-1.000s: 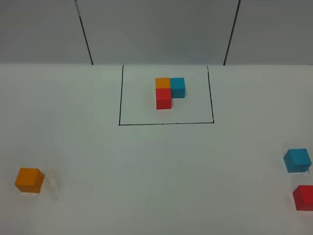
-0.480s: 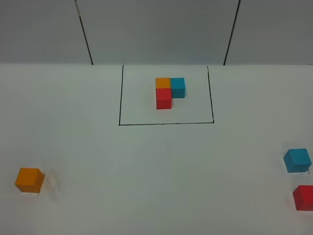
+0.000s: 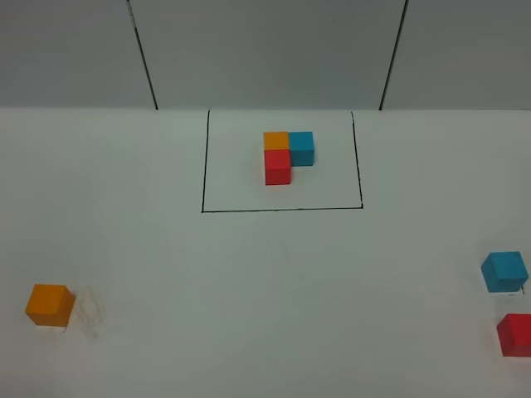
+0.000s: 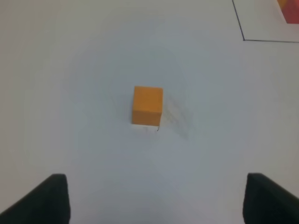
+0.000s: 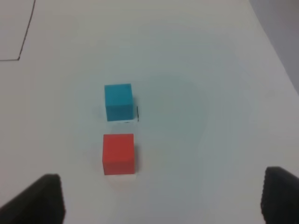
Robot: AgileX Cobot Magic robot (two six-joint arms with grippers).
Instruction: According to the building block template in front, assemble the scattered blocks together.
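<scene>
The loose orange cube (image 4: 147,105) lies straight ahead of the left gripper (image 4: 156,199), centred between its two dark fingertips, which stand wide apart and hold nothing. In the high view it sits alone at the near left of the white table (image 3: 249,282), so the left arm is plainly the nearer one for it. The sky-blue cube (image 5: 117,101) and the red cube (image 5: 118,153) lie ahead of the right gripper (image 5: 163,198), a little off its midline, red nearer and blue just beyond with a small gap; those jaws too are spread wide and empty. None of the cubes has a long axis (each looks roughly square to its jaws). The building block template (image 3: 288,156) is at the far middle, well apart from all three: orange and blue side by side, red touching in front of orange. The drawn black rectangle (image 3: 282,210) encloses only that cluster; there is no real container
</scene>
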